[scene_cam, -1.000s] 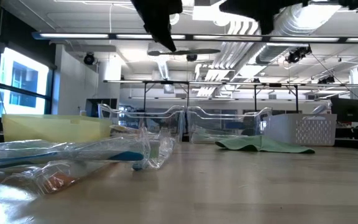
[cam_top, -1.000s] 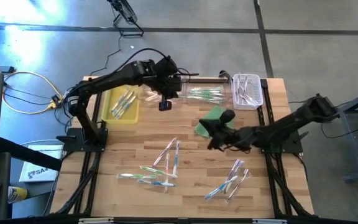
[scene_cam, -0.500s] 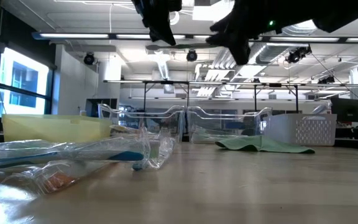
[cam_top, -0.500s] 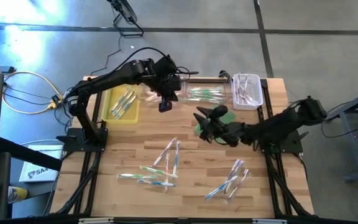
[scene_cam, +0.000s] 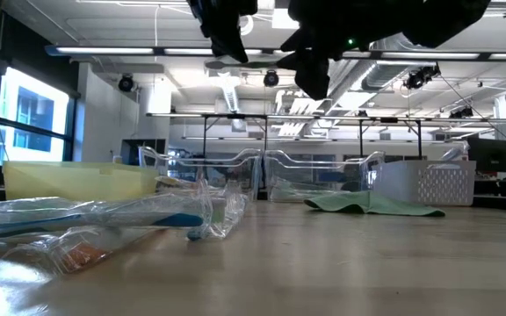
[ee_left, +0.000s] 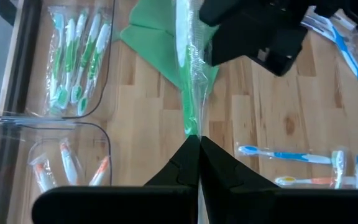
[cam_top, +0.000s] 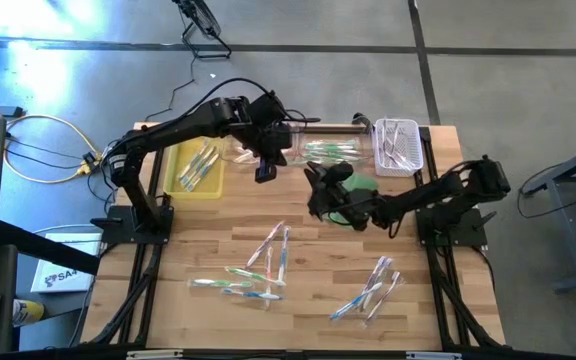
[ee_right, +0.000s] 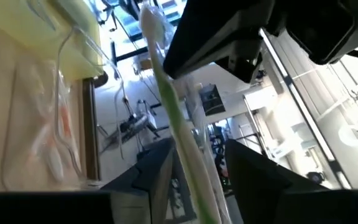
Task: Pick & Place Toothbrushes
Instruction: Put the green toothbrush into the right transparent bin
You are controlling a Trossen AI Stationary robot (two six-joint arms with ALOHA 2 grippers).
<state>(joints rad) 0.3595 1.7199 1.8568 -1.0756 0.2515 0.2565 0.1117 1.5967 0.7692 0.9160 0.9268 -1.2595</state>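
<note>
From above, the left gripper (cam_top: 265,170) hangs over the far middle of the wooden bench (cam_top: 318,290), just where it hung a second ago. The right gripper (cam_top: 315,190) has swung left and farther back since then, and now sits close beside the left one, over the green cloth (cam_top: 360,186). Loose toothbrushes (cam_top: 268,255) lie scattered on the near half of the bench; others fill the yellow tray (cam_top: 194,168), the clear bins (cam_top: 330,151) and the white basket (cam_top: 399,147) along the far edge.

At bench height, both grippers are dark shapes overhead; the right one has come nearer to the left.

The left wrist view shows the left jaws pressed together on the tip of a green wrapped toothbrush (ee_left: 188,81), which reaches toward the right gripper (ee_left: 253,31).

The right wrist view shows that toothbrush (ee_right: 173,112) standing between the right jaws, which are parted around it; whether they touch it cannot be told.
</note>
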